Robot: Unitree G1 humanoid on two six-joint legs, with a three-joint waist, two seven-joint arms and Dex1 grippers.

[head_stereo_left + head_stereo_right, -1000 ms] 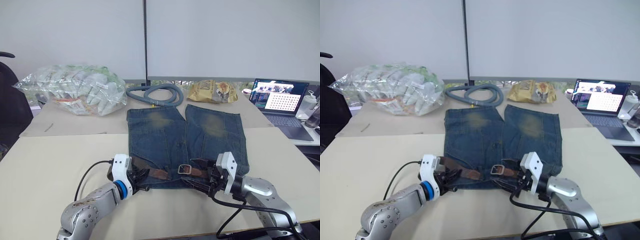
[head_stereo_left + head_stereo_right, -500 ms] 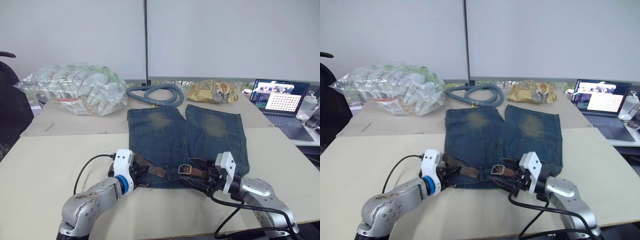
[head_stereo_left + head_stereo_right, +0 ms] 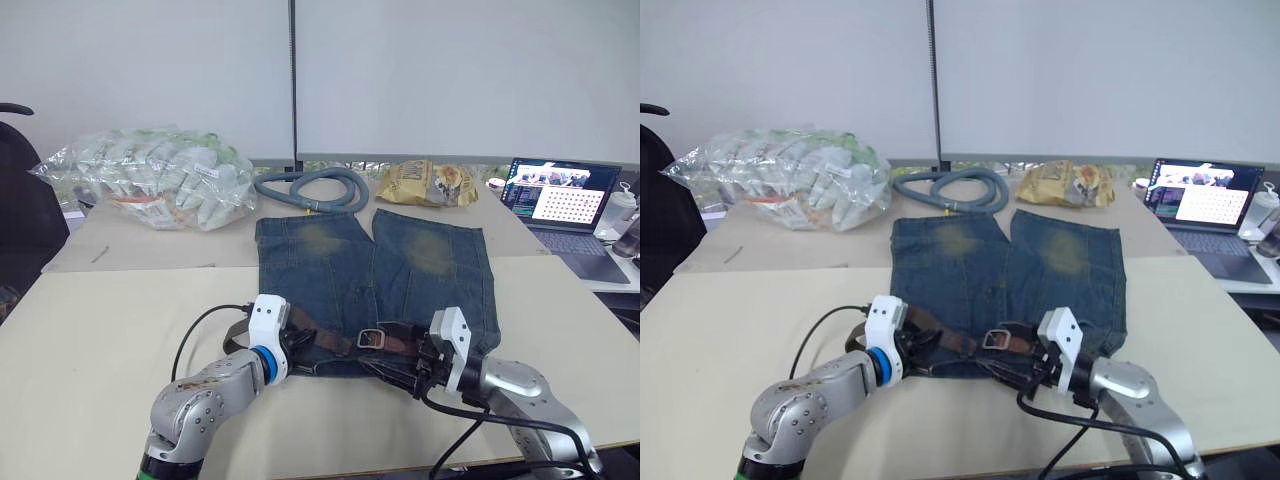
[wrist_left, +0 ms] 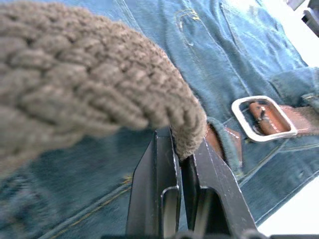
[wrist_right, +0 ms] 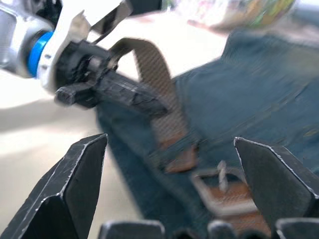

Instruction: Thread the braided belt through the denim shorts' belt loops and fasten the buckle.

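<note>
The denim shorts (image 3: 375, 265) lie flat on the table with the waistband toward me. The braided belt (image 3: 332, 340) runs along the waistband, and its buckle (image 3: 371, 338) rests near the middle. My left gripper (image 3: 298, 343) is shut on the belt (image 4: 99, 84) just left of the buckle (image 4: 261, 117), and the strap arches up over its fingers (image 4: 164, 169). A belt loop (image 4: 225, 134) crosses the belt's brown end beside the buckle. My right gripper (image 3: 405, 362) sits at the waistband right of the buckle. It is open with its fingers (image 5: 75, 184) wide apart, facing the buckle (image 5: 219, 191).
A grey corrugated hose (image 3: 308, 187), a clear bag of packets (image 3: 160, 180) and a yellow-brown bag (image 3: 425, 183) lie beyond the shorts. An open laptop (image 3: 555, 195) stands at the far right. Black cables trail from both wrists near the table's front edge.
My left gripper has moved right along the waistband toward the buckle, carrying the belt with it. My right gripper has barely moved.
</note>
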